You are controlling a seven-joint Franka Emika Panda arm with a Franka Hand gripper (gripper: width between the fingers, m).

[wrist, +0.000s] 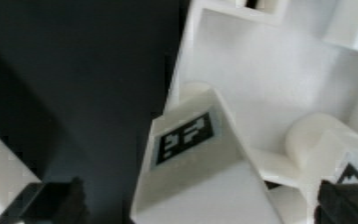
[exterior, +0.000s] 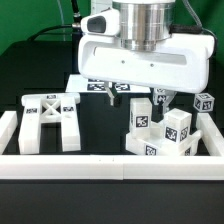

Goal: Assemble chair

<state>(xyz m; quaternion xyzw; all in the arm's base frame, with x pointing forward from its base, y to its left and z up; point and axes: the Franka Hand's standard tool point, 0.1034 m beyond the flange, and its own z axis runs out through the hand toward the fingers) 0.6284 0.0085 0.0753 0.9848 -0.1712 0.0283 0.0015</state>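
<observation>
The chair lies in loose white tagged parts. Its X-braced frame (exterior: 50, 120) rests flat on the black table at the exterior view's left. A cluster of blocky parts (exterior: 160, 135) stands at the right, with a small tagged post (exterior: 205, 102) behind it. My gripper (exterior: 136, 98) hangs just above that cluster, open, its dark fingers (exterior: 112, 96) spread wide. In the wrist view a tall white part with a tag (wrist: 188, 135) stands between the jaws of the gripper (wrist: 202, 205), and neither finger touches it. A rounded white piece (wrist: 318, 142) sits beside it.
Long white border rails run along the front (exterior: 110, 166), the left (exterior: 8, 128) and the right (exterior: 214, 130). The marker board (exterior: 98, 86) lies behind the gripper. A flat white part (wrist: 282, 50) fills the far side of the wrist view.
</observation>
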